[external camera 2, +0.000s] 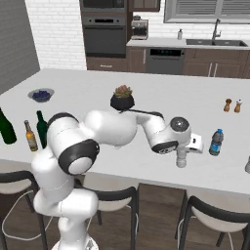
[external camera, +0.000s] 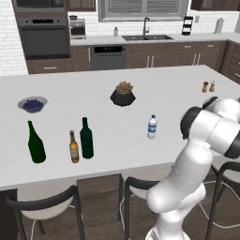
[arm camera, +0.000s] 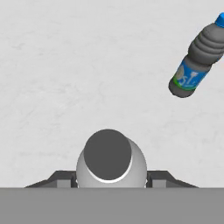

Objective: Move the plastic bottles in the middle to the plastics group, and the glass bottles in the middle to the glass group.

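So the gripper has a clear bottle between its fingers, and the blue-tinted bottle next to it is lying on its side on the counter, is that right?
Not quite. The blue-tinted bottle stands upright on the counter, as the right base view shows. The rest holds: the gripper has the clear bottle between its fingers.

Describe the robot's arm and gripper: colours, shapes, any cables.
The arm is glossy white, built of fat rounded segments with dark grey bands and round caps at the joints. The gripper has a boxy white hand; its finger tips are small, dark and angular. No cables show.
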Motion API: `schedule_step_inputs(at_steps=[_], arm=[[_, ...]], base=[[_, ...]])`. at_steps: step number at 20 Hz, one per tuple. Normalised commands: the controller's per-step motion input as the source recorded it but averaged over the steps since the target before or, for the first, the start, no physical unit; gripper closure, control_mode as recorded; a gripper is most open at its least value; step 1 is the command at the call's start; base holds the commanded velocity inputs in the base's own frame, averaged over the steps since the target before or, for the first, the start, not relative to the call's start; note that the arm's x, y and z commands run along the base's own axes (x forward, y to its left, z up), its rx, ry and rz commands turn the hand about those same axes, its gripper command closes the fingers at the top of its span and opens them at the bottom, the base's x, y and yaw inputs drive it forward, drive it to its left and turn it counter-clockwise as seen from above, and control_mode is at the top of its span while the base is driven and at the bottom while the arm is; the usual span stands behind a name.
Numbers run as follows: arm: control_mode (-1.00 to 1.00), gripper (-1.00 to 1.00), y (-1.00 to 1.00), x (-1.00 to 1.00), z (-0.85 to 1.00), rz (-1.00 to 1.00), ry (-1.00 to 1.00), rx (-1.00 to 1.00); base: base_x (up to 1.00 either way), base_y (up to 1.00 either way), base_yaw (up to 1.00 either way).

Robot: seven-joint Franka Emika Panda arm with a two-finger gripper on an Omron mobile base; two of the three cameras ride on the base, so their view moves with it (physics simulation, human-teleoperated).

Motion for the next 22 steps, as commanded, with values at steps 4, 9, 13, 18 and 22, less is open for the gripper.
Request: schedule_step_inputs(at_steps=[4,9,13,18,22], arm=[[-1.00,1.00,-0.50,0.34,0.00,0.00,0.00,0.00],[-1.00,1.00,-0.36,0.37,0.00,0.00,0.00,0.00],[-1.00,1.00,-0.36,0.32,-0.05,0.00,0.00,0.00],[-1.00,1.00,-0.44,0.11,-0.04,0.00,0.00,0.00],[-1.00,1.00,-0.23,0.25,-0.12,0.00,0.00,0.00]], base=[[0.00,0.00,0.00],[0.00,0.00,0.00],[0.00,0.00,0.00],[0.00,0.00,0.00],[0.00,0.00,0.00]])
